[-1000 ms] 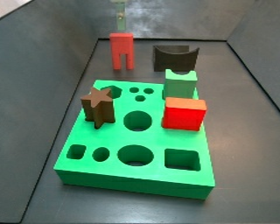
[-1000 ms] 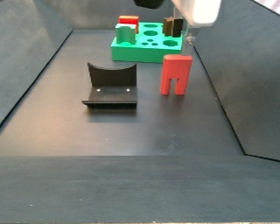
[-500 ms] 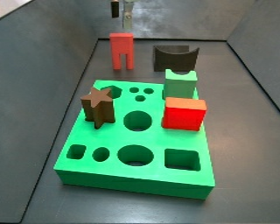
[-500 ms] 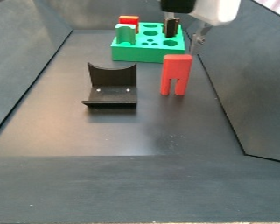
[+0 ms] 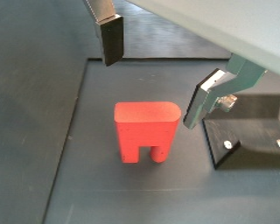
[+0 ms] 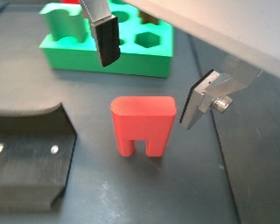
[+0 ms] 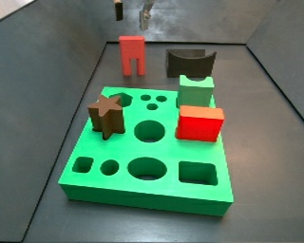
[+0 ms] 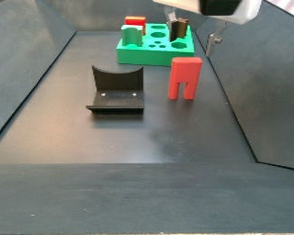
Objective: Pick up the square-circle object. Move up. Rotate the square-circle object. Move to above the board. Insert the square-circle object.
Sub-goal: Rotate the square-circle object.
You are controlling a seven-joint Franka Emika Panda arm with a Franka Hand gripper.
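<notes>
The main risk, as I judge it, is a poor first pinch: the square-circle object [image 5: 147, 130] stands free on the dark desk [image 5: 73, 188] on two narrow legs, so if the tool [image 5: 157, 68] comes down off centre, one finger could strike the blocky top and tip or shove the piece before the plates close. A second risk is the fixture [image 5: 250, 131], which sits just beside the piece in both wrist views; a finger drifting that way could clip it. Going left to right in a wrist view, one dark-padded finger [image 5: 111, 38] hangs at upper left, the salmon-red piece stands at centre, and the other silver finger [image 5: 206, 98] sits at right, with the fixture at the right edge. The tool is spread wide and grips nothing; the piece lies below the gap, apart from both fingers. In a side view the tool [image 7: 132, 11] hangs at the top edge, above the square-circle object [image 7: 132, 54], which is at upper centre, with the board [image 7: 148, 157] filling the lower half, well apart from it. In a side view the arm points straight down at upper right, above the square-circle object [image 8: 186, 77], and the board [image 8: 154, 44] lies behind it.
</notes>
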